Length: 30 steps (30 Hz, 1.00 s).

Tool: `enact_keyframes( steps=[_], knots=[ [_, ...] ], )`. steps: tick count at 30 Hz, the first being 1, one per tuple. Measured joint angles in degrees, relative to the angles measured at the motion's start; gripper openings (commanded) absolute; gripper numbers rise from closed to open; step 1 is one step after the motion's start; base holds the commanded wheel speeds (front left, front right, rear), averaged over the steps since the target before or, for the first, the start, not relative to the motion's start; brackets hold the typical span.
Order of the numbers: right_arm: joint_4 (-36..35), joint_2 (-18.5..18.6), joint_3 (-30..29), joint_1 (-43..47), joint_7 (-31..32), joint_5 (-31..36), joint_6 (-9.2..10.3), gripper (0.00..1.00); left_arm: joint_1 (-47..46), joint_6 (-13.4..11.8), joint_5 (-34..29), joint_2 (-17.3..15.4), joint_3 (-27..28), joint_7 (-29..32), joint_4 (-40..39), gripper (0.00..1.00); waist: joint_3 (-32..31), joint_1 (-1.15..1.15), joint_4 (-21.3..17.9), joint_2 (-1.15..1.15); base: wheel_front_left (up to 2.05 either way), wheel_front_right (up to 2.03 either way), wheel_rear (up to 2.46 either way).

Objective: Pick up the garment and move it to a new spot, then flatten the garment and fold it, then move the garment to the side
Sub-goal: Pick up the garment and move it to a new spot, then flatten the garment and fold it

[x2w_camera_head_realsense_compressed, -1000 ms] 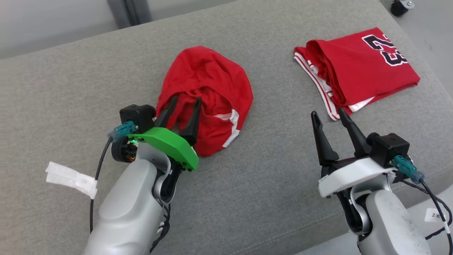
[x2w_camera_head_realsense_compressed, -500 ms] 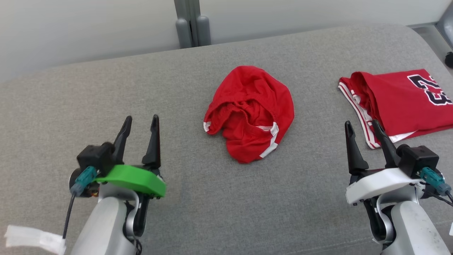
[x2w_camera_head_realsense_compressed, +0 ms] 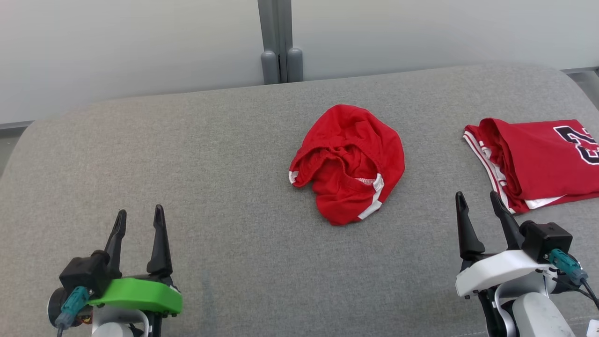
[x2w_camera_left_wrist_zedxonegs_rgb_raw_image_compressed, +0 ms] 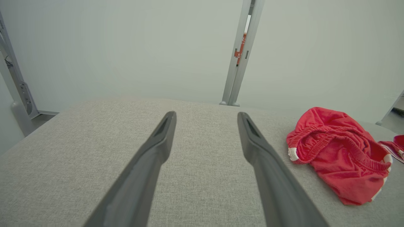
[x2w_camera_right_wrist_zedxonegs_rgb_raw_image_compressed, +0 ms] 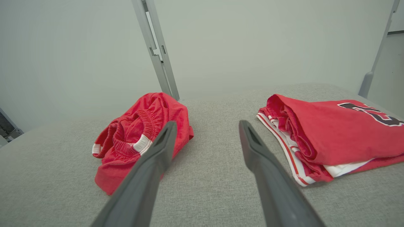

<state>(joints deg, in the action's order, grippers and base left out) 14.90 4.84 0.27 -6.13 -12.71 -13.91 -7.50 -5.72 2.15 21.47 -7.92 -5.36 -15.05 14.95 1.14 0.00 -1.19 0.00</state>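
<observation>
A crumpled red fabric garment with white trim (x2w_camera_head_realsense_compressed: 348,161) lies in a heap near the middle of a wide grey woven cushion (x2w_camera_head_realsense_compressed: 210,154), with neither claw touching it. At the lower left, the left gripper (x2w_camera_head_realsense_compressed: 140,210) on its green mount has its two dark fingers spread apart and empty, well away from the heap. At the lower right, the right gripper (x2w_camera_head_realsense_compressed: 477,194) on its white mount is likewise spread and empty, near a folded red jersey with white stripes and a black number (x2w_camera_head_realsense_compressed: 533,159).
</observation>
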Motion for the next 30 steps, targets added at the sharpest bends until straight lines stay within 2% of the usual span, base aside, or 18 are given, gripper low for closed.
enact_keyframes(
  steps=[10,21,30],
  knots=[
    [0.2,-0.2,1.5,-0.1,-0.3,0.0,0.0,1.0,4.0,3.2,-2.5,3.3,4.3,0.0,-2.4,1.0,0.7,0.0,0.2,0.0,0.0,0.0,0.0],
    [0.2,-0.1,2.1,-0.6,0.0,-0.1,0.0,1.0,3.8,4.4,-4.4,4.4,6.6,0.0,-1.4,1.0,1.1,0.0,0.8,0.0,0.0,0.0,0.0],
    [0.2,0.0,2.7,-1.2,0.0,-0.5,0.0,1.0,3.3,4.9,-4.4,4.7,6.4,0.0,0.4,1.0,2.0,0.0,0.3,0.0,0.0,0.0,0.0]
  ],
)
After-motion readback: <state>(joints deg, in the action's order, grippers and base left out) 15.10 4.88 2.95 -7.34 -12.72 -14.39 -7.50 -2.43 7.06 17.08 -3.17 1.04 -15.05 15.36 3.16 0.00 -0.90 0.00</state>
